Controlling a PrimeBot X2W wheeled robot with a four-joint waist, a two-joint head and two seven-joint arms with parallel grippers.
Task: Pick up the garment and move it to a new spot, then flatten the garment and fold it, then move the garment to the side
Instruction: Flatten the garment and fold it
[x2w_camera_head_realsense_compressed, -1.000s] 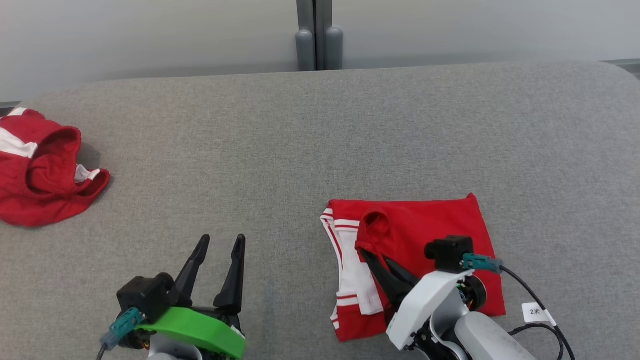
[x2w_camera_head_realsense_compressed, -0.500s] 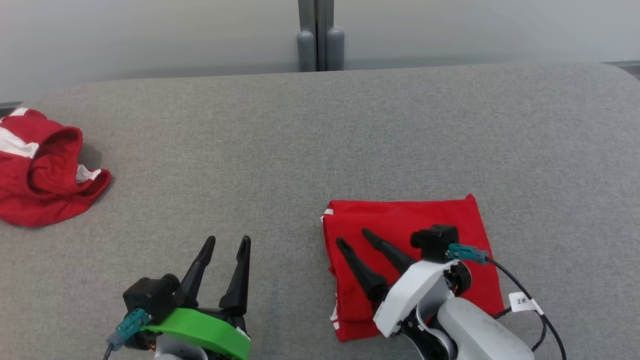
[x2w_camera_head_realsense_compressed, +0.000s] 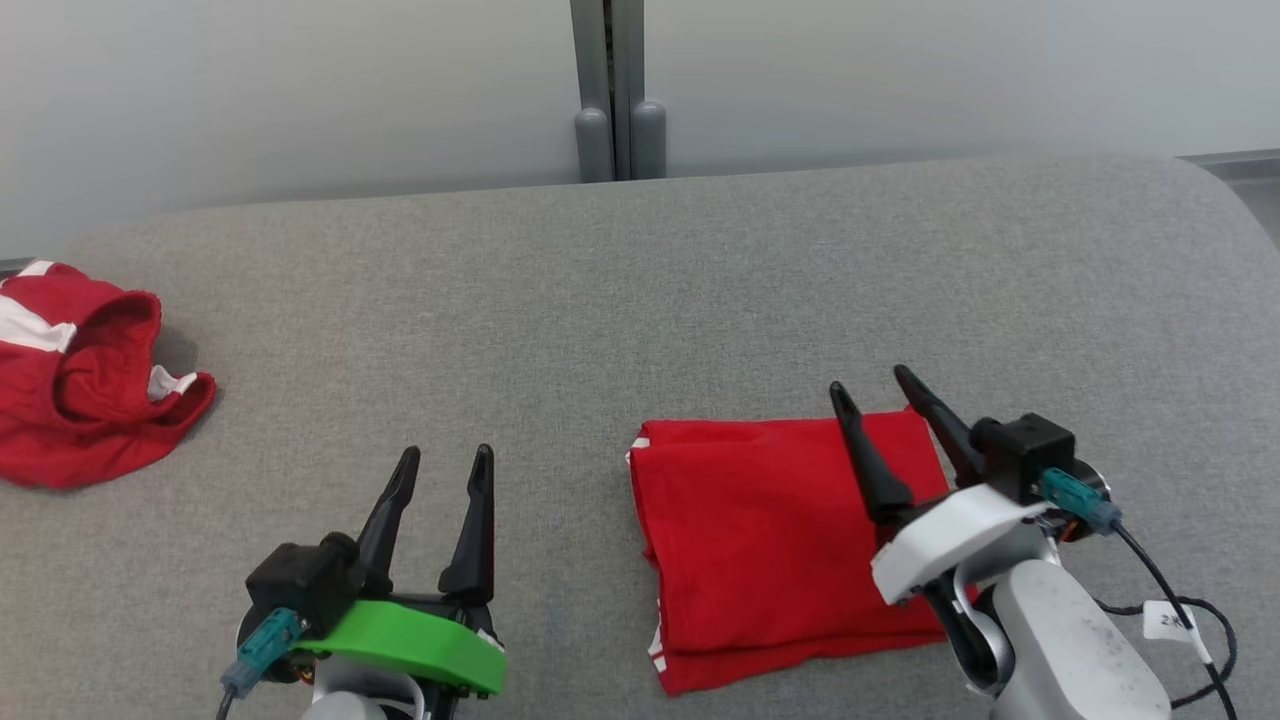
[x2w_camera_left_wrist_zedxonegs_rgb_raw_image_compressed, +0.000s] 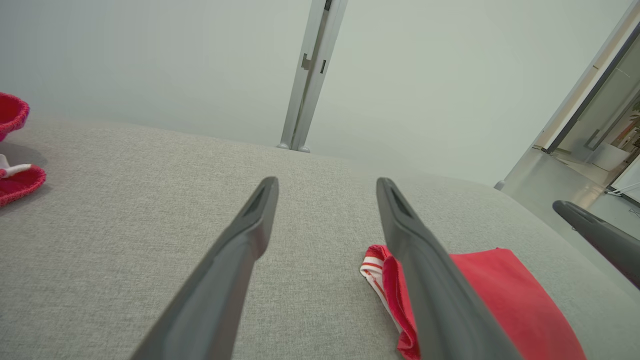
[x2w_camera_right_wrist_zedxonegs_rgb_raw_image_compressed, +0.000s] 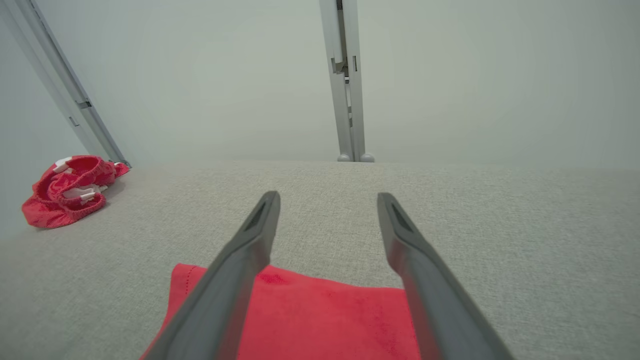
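Note:
A red garment (x2w_camera_head_realsense_compressed: 770, 540) lies folded into a flat rectangle on the grey padded table (x2w_camera_head_realsense_compressed: 640, 300), right of centre near the front edge; white trim peeks out at its left edge. My right gripper (x2w_camera_head_realsense_compressed: 870, 385) is open above the garment's far right corner, holding nothing. The right wrist view shows that garment (x2w_camera_right_wrist_zedxonegs_rgb_raw_image_compressed: 310, 315) below its spread fingers. My left gripper (x2w_camera_head_realsense_compressed: 445, 455) is open over bare table to the garment's left. In the left wrist view the garment (x2w_camera_left_wrist_zedxonegs_rgb_raw_image_compressed: 505, 295) lies to the right behind one finger.
A second red and white garment (x2w_camera_head_realsense_compressed: 80, 390) lies crumpled at the table's far left edge, also in the right wrist view (x2w_camera_right_wrist_zedxonegs_rgb_raw_image_compressed: 67, 192). A grey post (x2w_camera_head_realsense_compressed: 610, 90) stands behind the table against a pale wall. An open doorway (x2w_camera_left_wrist_zedxonegs_rgb_raw_image_compressed: 600, 130) lies to the right.
My right gripper let go of the garment's flap, opened, and drew back to the right. The flap now lies flat, covering the white-striped part. The camera tilted slightly.

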